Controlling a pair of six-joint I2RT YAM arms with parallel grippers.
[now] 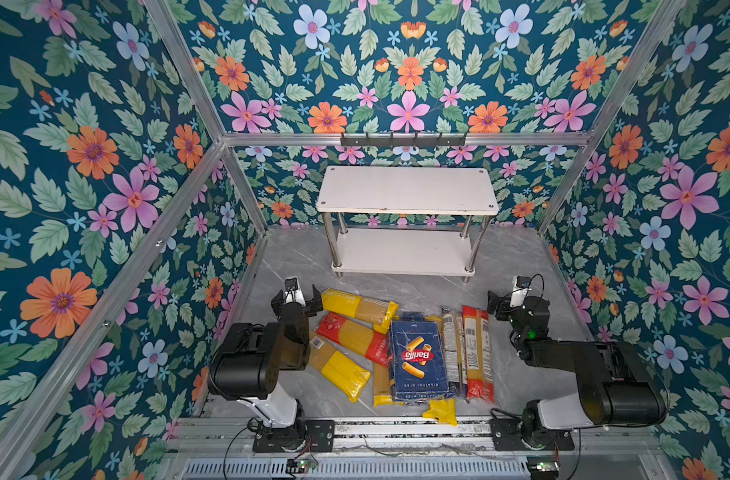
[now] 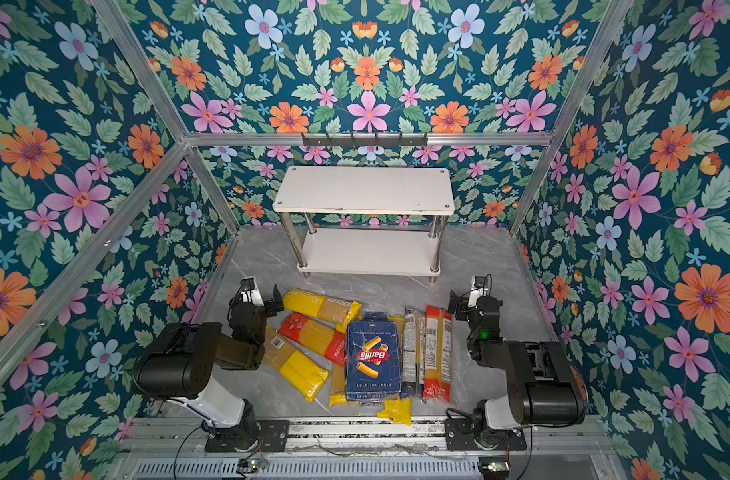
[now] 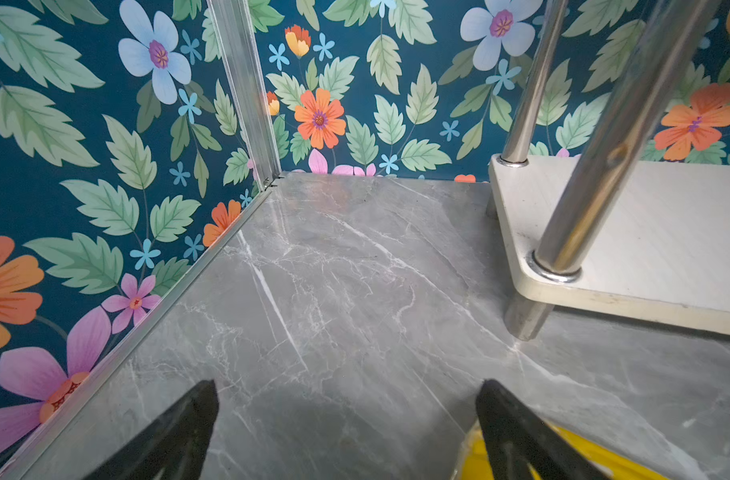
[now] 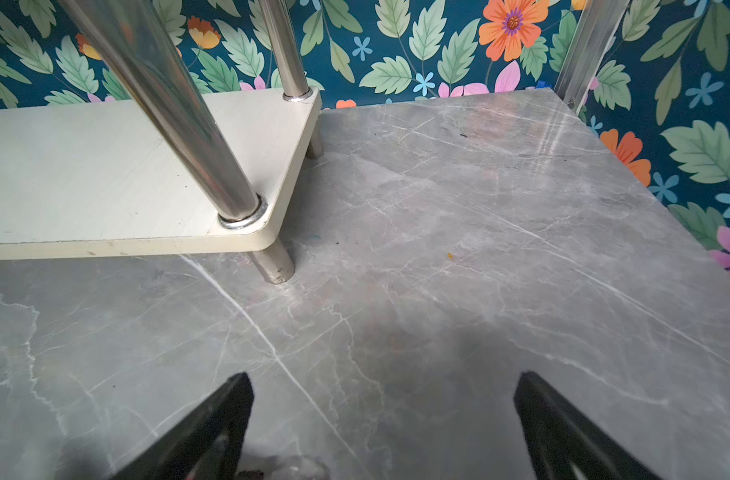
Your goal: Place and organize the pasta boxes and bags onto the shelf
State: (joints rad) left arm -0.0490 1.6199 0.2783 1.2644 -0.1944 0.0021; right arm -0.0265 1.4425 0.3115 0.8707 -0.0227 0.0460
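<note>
The shelf stands at the back of the table, both white boards bare. Its lower board shows in the left wrist view and the right wrist view. Several pasta packs lie in a heap at the front: a dark-blue Barilla rigatoni pack, yellow-ended spaghetti bags, two red-ended bags, and a pale-labelled bag. My left gripper is open and empty just left of a yellow bag. My right gripper is open and empty over bare table, right of the heap.
A black hook rail hangs on the back wall above the shelf. Floral walls and aluminium posts close in the grey marble table on three sides. Both arm bases sit on a metal rail at the front edge.
</note>
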